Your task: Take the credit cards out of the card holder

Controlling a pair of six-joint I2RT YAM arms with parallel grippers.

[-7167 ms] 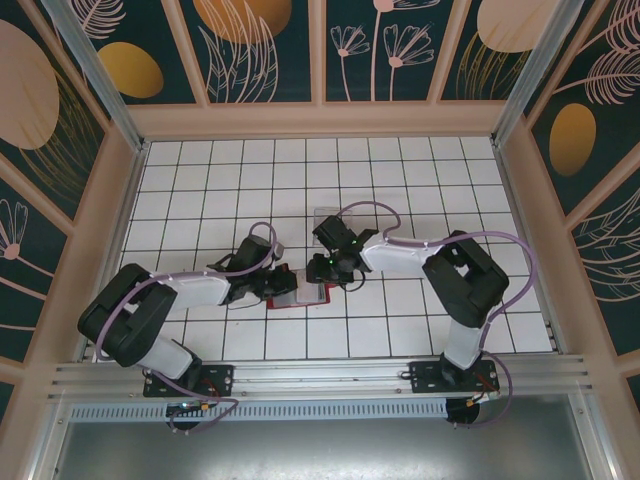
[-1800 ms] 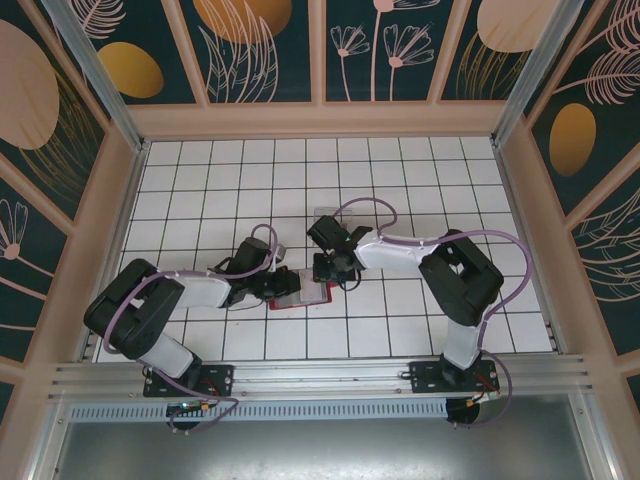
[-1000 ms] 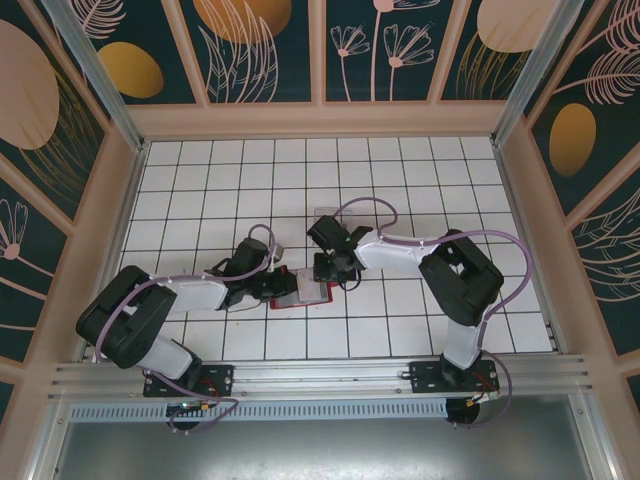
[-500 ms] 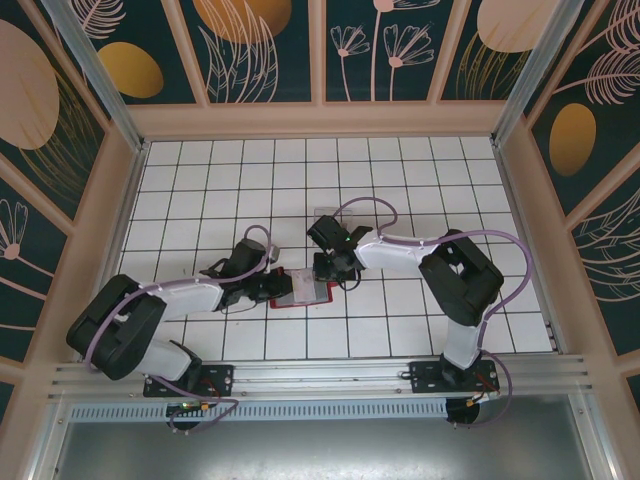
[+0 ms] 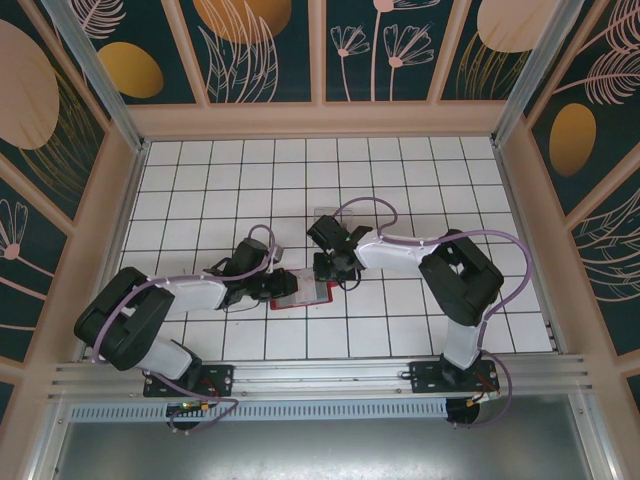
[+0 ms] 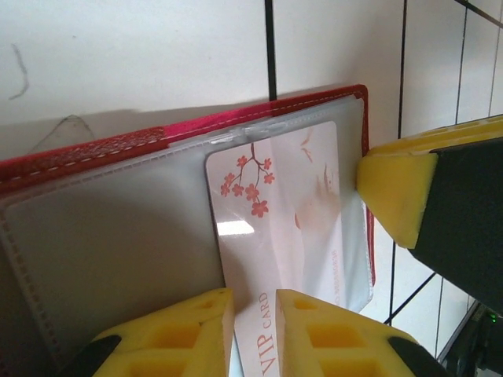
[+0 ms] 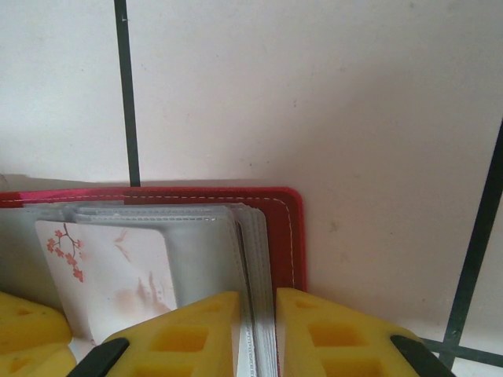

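White tiled counter [image 5: 400, 180] carries the red card holder [image 5: 305, 297], lying open with both arms covering most of it from above. A pale card [image 6: 291, 228], printed with red blossom and "VIP CARD", rests on the holder's clear inner sleeve, its near end cut off. Whether a pocket grips it is unclear. The left tool [image 6: 254, 305] is poised at this card. The right tool [image 7: 257, 305] is clamped on the holder's right-edge sleeves.

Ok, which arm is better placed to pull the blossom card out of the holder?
Left arm: its jaws are nearly closed at the free end of the VIP card. The right arm has its jaws clamped on the sleeve edges of the card holder, probably steadying it.
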